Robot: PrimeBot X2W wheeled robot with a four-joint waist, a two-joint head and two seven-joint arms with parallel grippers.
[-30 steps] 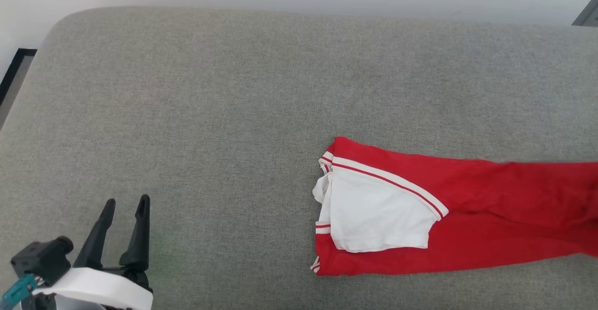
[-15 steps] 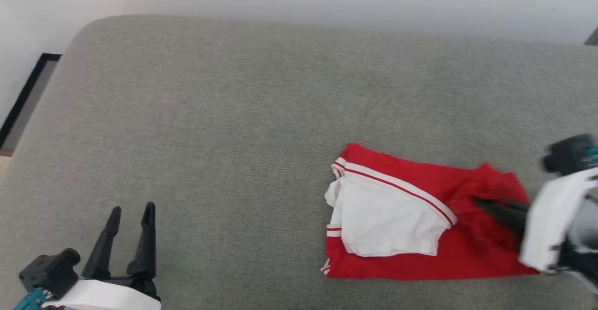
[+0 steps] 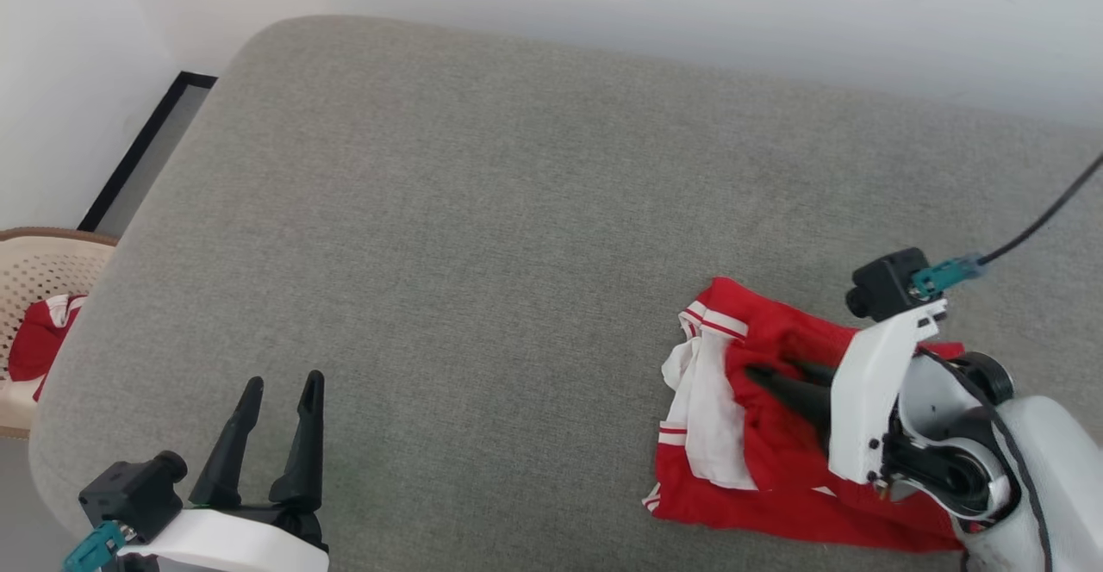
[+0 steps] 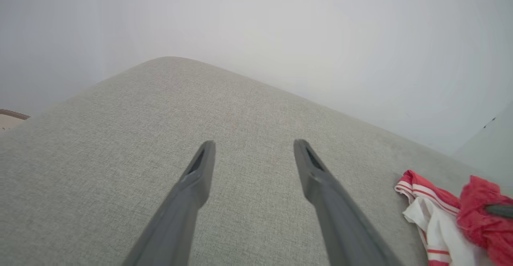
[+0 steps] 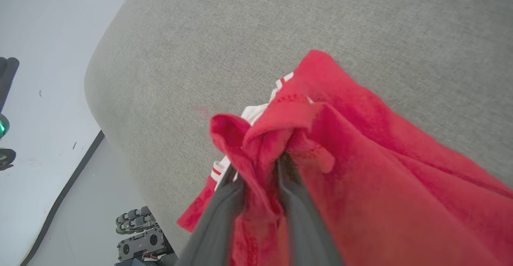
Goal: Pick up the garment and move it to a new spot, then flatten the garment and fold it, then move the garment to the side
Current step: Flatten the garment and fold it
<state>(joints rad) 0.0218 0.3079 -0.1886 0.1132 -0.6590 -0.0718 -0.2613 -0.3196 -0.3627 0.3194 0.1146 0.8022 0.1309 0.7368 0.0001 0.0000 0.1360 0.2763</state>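
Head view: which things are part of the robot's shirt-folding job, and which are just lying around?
Part of the job:
red T-shirt with white sleeves
right gripper, red cloth bunched between its fingers
left gripper, open over the grey cushion

Just lying about:
beige basket beside the cushion
bunched red-and-white garment inside it

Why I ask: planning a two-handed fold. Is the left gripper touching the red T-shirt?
No, the left gripper hangs open over bare grey cushion, well apart from the red T-shirt.
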